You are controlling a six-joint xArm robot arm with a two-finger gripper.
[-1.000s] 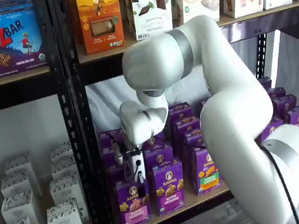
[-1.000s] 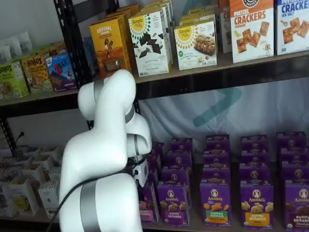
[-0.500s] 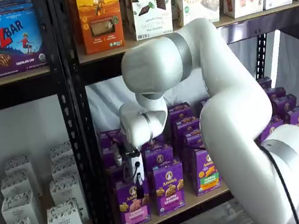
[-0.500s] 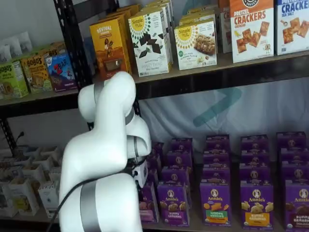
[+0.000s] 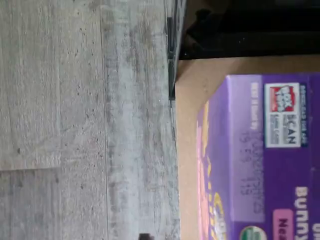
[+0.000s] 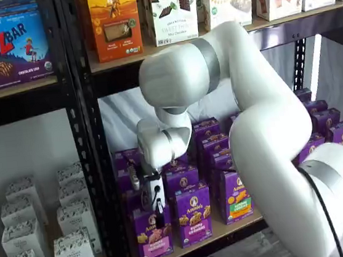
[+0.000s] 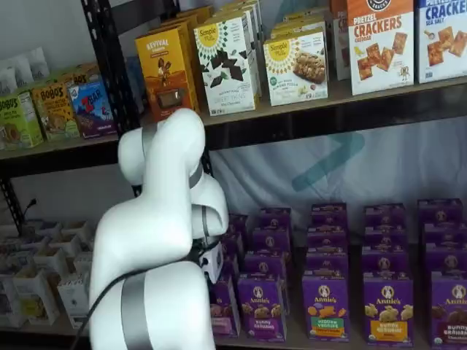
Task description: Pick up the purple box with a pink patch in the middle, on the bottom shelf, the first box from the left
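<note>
One arm (image 6: 250,113) reaches in front of the shelves, its white wrist bent down toward the left end of the bottom shelf (image 6: 226,231). In a shelf view the tool (image 6: 159,212) hangs at the top front of the purple box (image 6: 152,231), its black fingers (image 6: 158,205) low against the box's upper edge and seen side-on; I cannot tell whether they are apart or closed, nor whether they touch the carton. In a shelf view the arm's own body covers the tool, and only the right part of the purple box (image 7: 222,306) shows past it.

The purple box stands upright at the front left of the bottom shelf, with a pink band low on its face. Just to its right stands another purple carton (image 6: 192,215) with a purple band, and beside that one with a green-and-orange band (image 6: 236,195). More purple cartons stand in rows behind them.

From the wrist view, the purple box (image 5: 265,160) lies close below the camera, its top panel with a red-and-white scan label (image 5: 285,115) showing, on the tan shelf board (image 5: 187,160). Grey plank floor (image 5: 85,120) lies beyond the shelf's edge.
</note>
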